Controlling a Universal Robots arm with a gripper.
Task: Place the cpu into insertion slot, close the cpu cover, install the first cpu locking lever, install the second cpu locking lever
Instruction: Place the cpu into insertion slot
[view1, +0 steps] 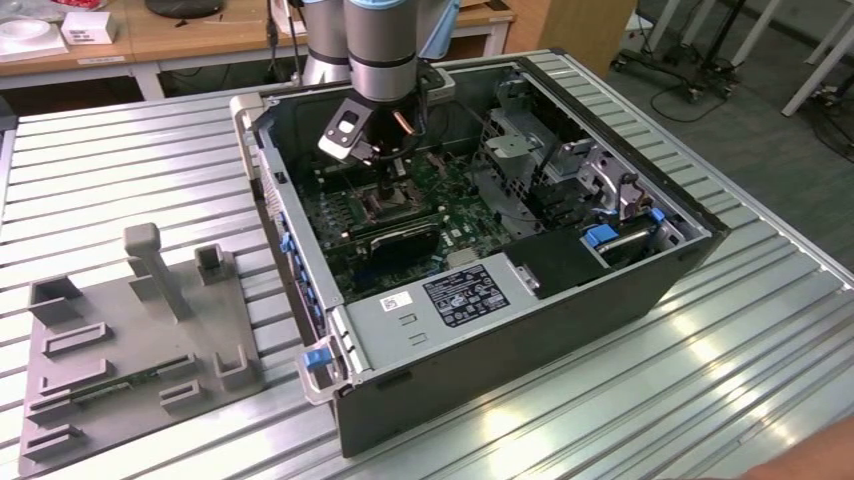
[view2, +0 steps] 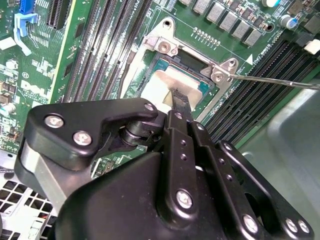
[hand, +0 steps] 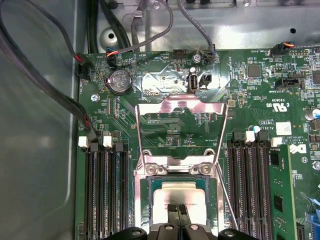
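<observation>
You had the arm reaching down into the open case (view1: 561, 300) on the bench (view1: 134, 150), with the gripper (hand: 178, 210) right over the slot (hand: 141, 195) on the green board. The cpu (hand: 180, 194) lay flat and square inside the slot, its pale metal top facing up. By the look of it, your first step of four was done, or very nearly so.

The jaws were drawn almost together, with only a thin gap between the fingertips (hand: 172, 209). Nothing showed between them, and they were not clamped on the cpu's edges. The tips sat over the middle of the cpu's top. You could not have told from either wrist view whether they pressed on it or hung just above it.

The other three steps were left to do. In the first wrist view the cover (hand: 180, 106) was swung back off the slot, hinged at the slot's edge away from the gripper. Its window showed bare board through it, not the cpu.

In the second wrist view one lever (view2: 280, 81) stuck out free to the side of the slot, tucked under no catch. You could take the other lever as unlatched too, since the cover lay open, though its rod was hard to pick out. Neither lever was installed, and the cover had yet to come down over the cpu.
</observation>
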